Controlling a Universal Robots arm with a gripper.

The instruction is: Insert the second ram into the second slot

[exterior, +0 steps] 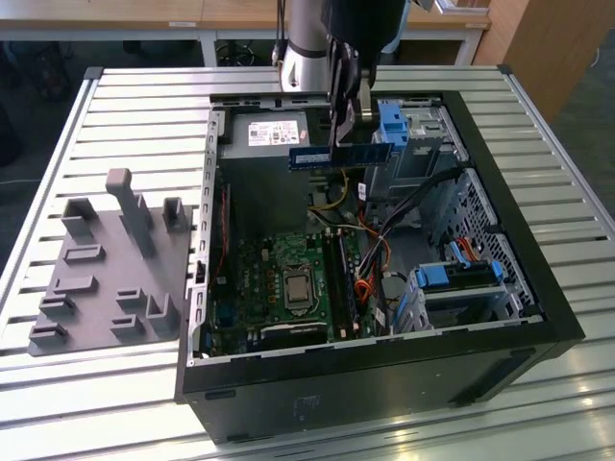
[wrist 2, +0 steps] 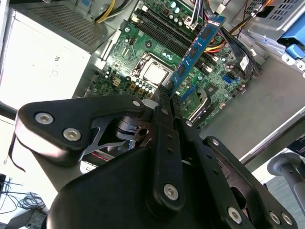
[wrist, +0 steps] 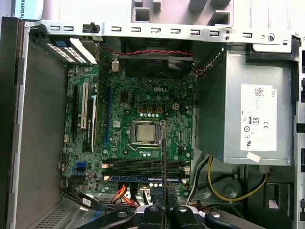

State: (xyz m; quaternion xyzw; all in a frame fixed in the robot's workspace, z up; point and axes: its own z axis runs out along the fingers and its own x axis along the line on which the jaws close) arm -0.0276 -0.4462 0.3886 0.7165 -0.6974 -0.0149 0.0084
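My gripper point(exterior: 347, 144) is shut on the second ram point(exterior: 341, 155), a long thin blue stick held level and on edge above the open computer case, over the area between the power supply and the drive bay. In the second wrist view the ram point(wrist 2: 195, 47) juts out from the gripper point(wrist 2: 165, 93) towards the motherboard. The first wrist view shows the ram point(wrist: 163, 152) edge-on as a thin line rising from the gripper point(wrist: 163, 210). It crosses the row of dark memory slots point(wrist: 143, 166) beside the processor socket point(wrist: 144, 132). A blue stick point(wrist: 138, 179) appears seated in the outermost slot.
The black case point(exterior: 538, 317) lies open on a slatted metal table point(exterior: 125, 106). Inside are a grey power supply point(wrist: 248, 119), blue drive brackets point(exterior: 392, 125) and orange and black cables point(exterior: 370, 279). A grey fixture plate with upright holders point(exterior: 106, 259) lies at the exterior view's left.
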